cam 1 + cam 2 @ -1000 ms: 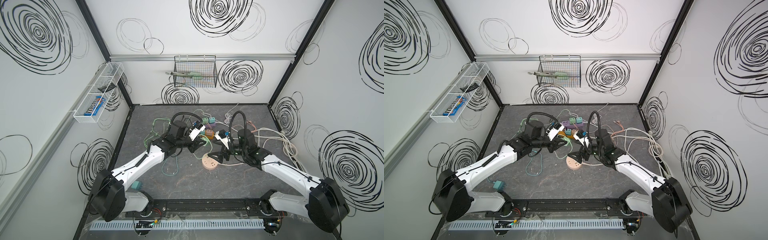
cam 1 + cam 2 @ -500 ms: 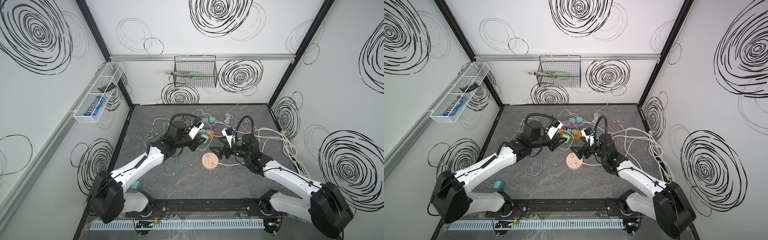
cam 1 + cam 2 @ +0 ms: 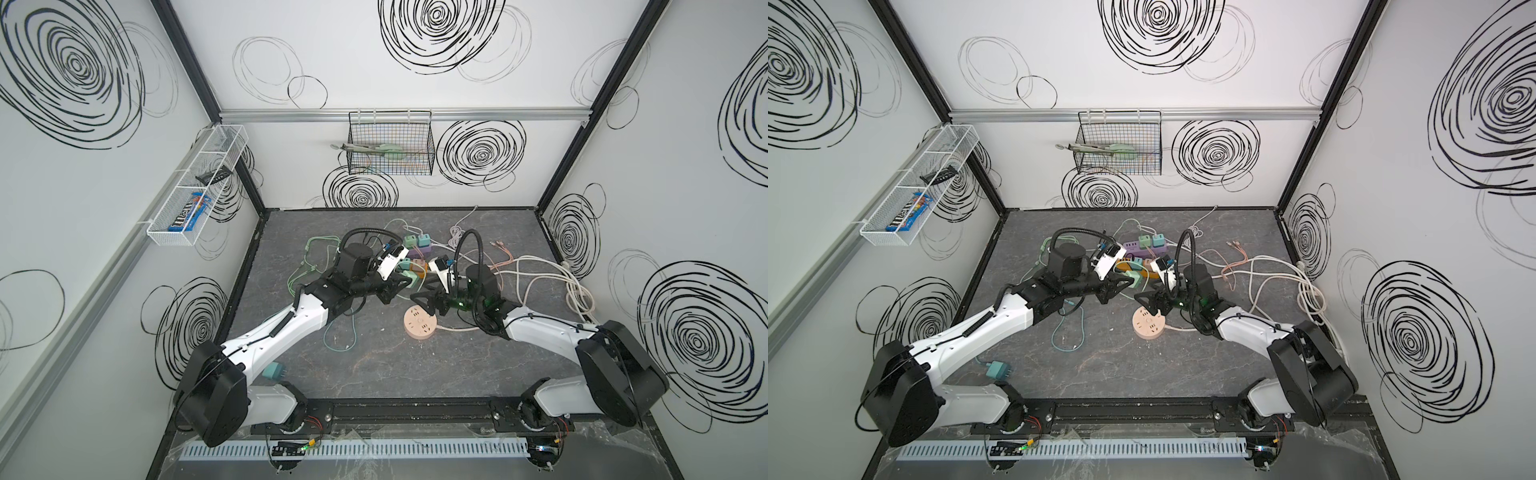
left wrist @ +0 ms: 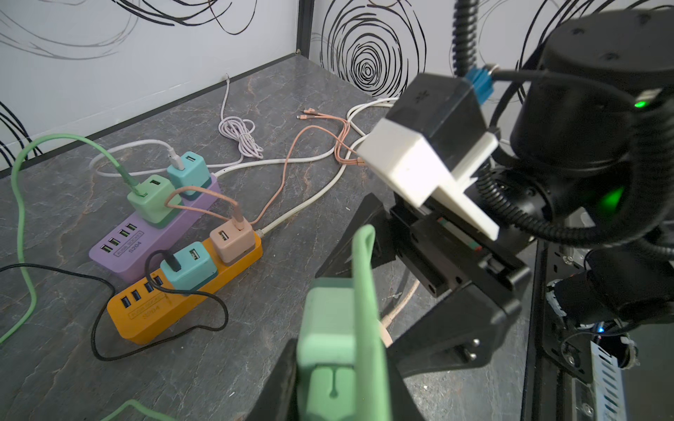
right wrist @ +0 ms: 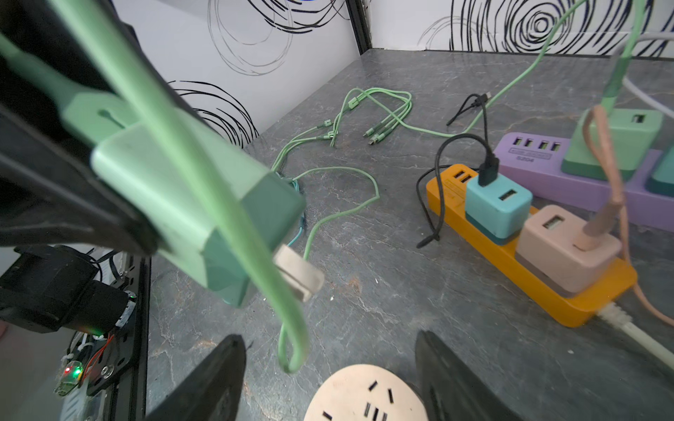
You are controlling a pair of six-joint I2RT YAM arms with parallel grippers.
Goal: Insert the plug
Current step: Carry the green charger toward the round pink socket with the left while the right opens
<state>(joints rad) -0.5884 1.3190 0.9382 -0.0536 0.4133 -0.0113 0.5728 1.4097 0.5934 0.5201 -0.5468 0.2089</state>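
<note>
My left gripper (image 4: 339, 364) is shut on a light green plug (image 4: 333, 339) whose green cable loops over it. In both top views it hangs above the table's middle (image 3: 409, 277) (image 3: 1133, 279). In the right wrist view the plug (image 5: 204, 204) points its pale prongs down and toward the round peach socket (image 5: 364, 395). That socket lies flat on the table (image 3: 419, 327) (image 3: 1147, 325). My right gripper (image 5: 328, 337) is open, its black fingers standing on either side of the socket's far rim. In a top view the right gripper (image 3: 424, 301) sits just behind the socket.
An orange power strip (image 4: 182, 302) and a purple one (image 4: 153, 237), each carrying chargers, lie behind the grippers. Green cables (image 5: 372, 116), a black cable and white cords (image 3: 577, 291) trail across the grey table. A teal plug (image 3: 274, 370) lies near the left arm's base.
My right gripper has shifted a little to the left, just behind the round socket, and its jaws have narrowed a little. The left gripper with the plug has hardly moved.
</note>
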